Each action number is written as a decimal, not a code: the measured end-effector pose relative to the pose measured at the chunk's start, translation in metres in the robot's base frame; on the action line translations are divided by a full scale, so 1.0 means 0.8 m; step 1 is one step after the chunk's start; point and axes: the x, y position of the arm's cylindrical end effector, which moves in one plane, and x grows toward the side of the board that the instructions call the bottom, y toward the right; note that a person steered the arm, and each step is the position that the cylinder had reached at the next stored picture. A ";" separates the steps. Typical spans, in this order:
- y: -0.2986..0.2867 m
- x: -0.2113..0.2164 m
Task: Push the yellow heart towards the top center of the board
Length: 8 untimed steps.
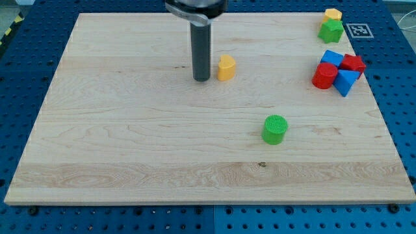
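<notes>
Risk lies in our tip, a bare rod without fingers sitting just left of the yellow heart, shoving it rightward rather than toward the bench top center.

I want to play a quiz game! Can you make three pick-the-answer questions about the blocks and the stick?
1. Where is my tip?
A. Just on the view's left of the yellow heart
B. Beside the green cylinder
C. Off the board

2. How many red blocks?
A. None
B. Two
C. Five

3. The green cylinder is:
A. Stacked
B. Standing alone
C. Off the board

Answers:
1 A, the tip sits close beside the heart.
2 B, a red cylinder and another red block show.
3 B, nothing touches it.
</notes>
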 end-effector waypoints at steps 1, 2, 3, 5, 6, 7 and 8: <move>0.004 -0.039; 0.003 -0.020; 0.001 0.026; 0.076 0.013; 0.115 -0.013; 0.136 -0.018; 0.136 -0.013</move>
